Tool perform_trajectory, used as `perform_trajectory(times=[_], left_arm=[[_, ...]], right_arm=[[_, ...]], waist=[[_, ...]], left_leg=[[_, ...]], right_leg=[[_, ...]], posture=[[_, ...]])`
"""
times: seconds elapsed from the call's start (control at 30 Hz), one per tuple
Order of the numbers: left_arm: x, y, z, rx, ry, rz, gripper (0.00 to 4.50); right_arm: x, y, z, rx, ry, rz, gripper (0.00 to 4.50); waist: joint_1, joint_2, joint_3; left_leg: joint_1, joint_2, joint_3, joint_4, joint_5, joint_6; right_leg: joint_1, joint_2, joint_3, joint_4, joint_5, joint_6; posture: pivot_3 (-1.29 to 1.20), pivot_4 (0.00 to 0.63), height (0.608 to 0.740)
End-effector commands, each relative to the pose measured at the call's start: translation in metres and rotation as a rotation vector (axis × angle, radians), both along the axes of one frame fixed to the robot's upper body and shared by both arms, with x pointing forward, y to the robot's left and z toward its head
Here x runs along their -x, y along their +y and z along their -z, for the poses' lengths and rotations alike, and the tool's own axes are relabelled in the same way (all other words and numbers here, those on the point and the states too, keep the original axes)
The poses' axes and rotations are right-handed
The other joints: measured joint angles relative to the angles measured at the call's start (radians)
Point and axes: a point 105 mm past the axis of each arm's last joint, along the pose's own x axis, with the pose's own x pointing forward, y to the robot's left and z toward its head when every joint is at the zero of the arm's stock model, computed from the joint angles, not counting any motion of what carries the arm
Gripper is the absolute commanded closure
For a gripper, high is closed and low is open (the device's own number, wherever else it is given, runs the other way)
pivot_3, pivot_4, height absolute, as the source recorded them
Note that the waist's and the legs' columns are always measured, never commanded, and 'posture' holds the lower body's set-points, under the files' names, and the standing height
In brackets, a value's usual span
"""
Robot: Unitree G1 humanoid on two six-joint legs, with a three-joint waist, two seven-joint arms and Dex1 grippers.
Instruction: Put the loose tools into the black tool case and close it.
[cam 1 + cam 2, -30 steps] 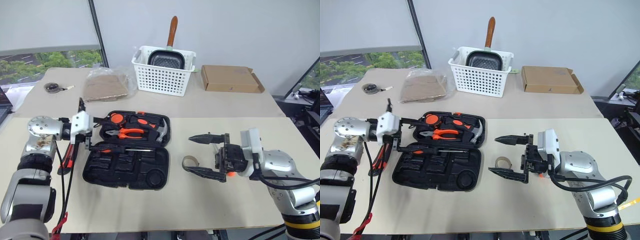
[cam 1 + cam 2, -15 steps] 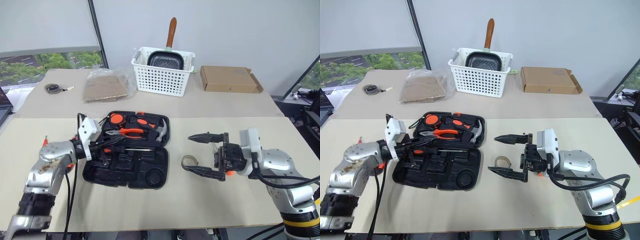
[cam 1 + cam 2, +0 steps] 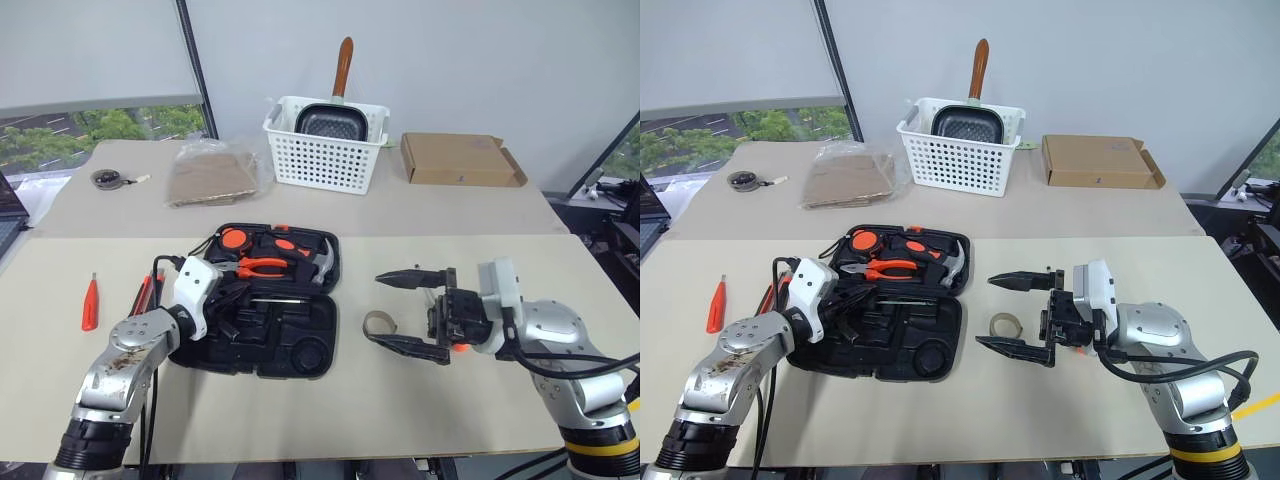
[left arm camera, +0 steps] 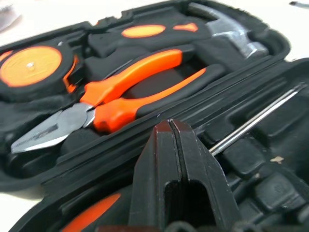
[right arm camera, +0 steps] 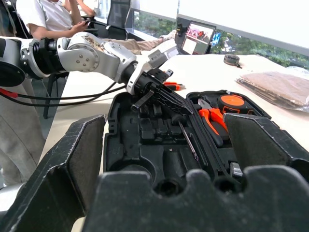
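Observation:
The black tool case (image 3: pixel 300 345) lies open mid-table, holding orange pliers (image 4: pixel 140 92), a hammer (image 3: pixel 322 258), a tape measure (image 4: pixel 31 65) and a long screwdriver (image 4: pixel 251 123). My left gripper (image 3: pixel 240 296) hovers low over the case's near half, shut with nothing between its fingers (image 4: pixel 161 159). A small all-orange screwdriver (image 3: pixel 90 302) lies on the table to the left. An orange-and-black tool (image 3: pixel 143 296) sits beside the case's left edge, partly hidden by my arm. The tape roll (image 3: pixel 378 322) lies right of the case, in front of my open right gripper (image 3: pixel 374 306).
At the back stand a white basket (image 3: pixel 325 155) with a pan, a brown cardboard box (image 3: pixel 460 158), a plastic-wrapped brown pack (image 3: pixel 210 172) and a small round object (image 3: pixel 105 178). A seated person (image 5: pixel 48 17) is beyond the table in the right wrist view.
My left arm has swung down and right from beside the case to low over it, and its gripper has gone from open to shut. The right arm has not moved.

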Motion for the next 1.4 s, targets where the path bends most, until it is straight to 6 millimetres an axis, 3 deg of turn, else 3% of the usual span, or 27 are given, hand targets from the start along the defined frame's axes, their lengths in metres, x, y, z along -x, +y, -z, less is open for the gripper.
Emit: perform_trajectory(times=[0.03, 0.27, 0.63, 0.8, 1.03, 1.2, 1.4], left_arm=[[0.013, -0.002, 0.033, -0.093, 0.14, 0.042, 4.46], [0.022, 0.009, 0.059, -0.282, 0.208, 0.077, 4.46], [0.022, 0.01, 0.059, -0.409, 0.218, 0.116, 4.46], [0.019, -0.004, 0.051, -0.354, 0.177, 0.135, 4.46], [0.018, -0.002, 0.05, -0.358, 0.083, 0.18, 4.46], [0.014, -0.005, 0.033, -0.197, -0.019, 0.157, 4.46], [0.009, 0.005, 0.01, -0.022, -0.119, 0.112, 4.46]], right_arm=[[0.002, 0.0, -0.008, 0.0, -0.062, 0.001, 0.0], [0.002, -0.001, -0.008, 0.003, -0.064, 0.011, 0.0], [0.003, -0.002, -0.007, 0.008, -0.064, 0.021, 0.0], [0.003, -0.003, -0.006, 0.011, -0.064, 0.022, 0.0], [0.003, -0.001, -0.005, 0.01, -0.06, 0.016, 0.0], [0.003, -0.001, -0.004, 0.007, -0.059, 0.011, 0.0], [0.003, 0.0, -0.004, 0.01, -0.059, 0.008, 0.0]], waist=[[-0.001, 0.001, 0.0], [-0.004, 0.009, -0.005], [-0.006, 0.016, -0.009], [-0.003, 0.018, -0.009], [0.009, 0.018, -0.009], [0.018, 0.017, -0.008], [0.018, 0.016, -0.007]], left_leg=[[0.0, 0.0, 0.0, 0.0, 0.0, 0.0], [0.005, 0.0, 0.0, -0.002, -0.002, 0.0], [0.015, 0.0, 0.0, -0.004, -0.004, -0.003], [0.017, 0.0, 0.0, -0.005, -0.005, -0.003], [0.016, -0.001, 0.0, -0.005, -0.007, -0.002], [0.013, -0.001, 0.0, -0.005, -0.008, -0.001], [0.005, -0.001, 0.0, -0.005, -0.01, 0.002]], right_leg=[[0.0, 0.0, 0.0, 0.0, 0.0, 0.0], [0.005, 0.0, 0.0, -0.001, -0.002, -0.001], [0.009, -0.002, 0.001, -0.001, -0.007, -0.008], [0.008, -0.005, 0.001, -0.001, -0.008, -0.008], [0.008, -0.007, 0.0, -0.002, -0.01, -0.006], [0.008, -0.008, 0.0, -0.002, -0.012, -0.005], [0.005, -0.007, -0.001, -0.005, -0.009, 0.001]], posture=[[0.0, 0.15, 0.7], [0.0, 0.15, 0.7], [0.0, 0.15, 0.7], [0.0, 0.15, 0.7], [0.0, 0.15, 0.7], [0.0, 0.15, 0.7], [0.0, 0.15, 0.7]])
